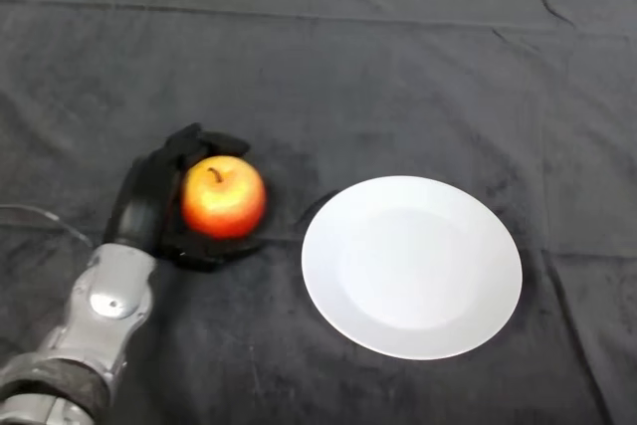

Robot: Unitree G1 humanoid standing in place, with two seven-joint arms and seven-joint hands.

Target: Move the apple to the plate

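A red and yellow apple (pixel 223 196) sits upright on the dark cloth at the centre left, stem up. My left hand (pixel 149 198) is around it: fingers curl over its far side and the thumb wraps under its near side. A white round plate (pixel 412 266) lies empty on the cloth just right of the apple, a short gap between them.
The silver-grey forearm (pixel 105 311) comes in from the lower left. The dark cloth (pixel 398 67) covers the whole table, with a few creases at the far right.
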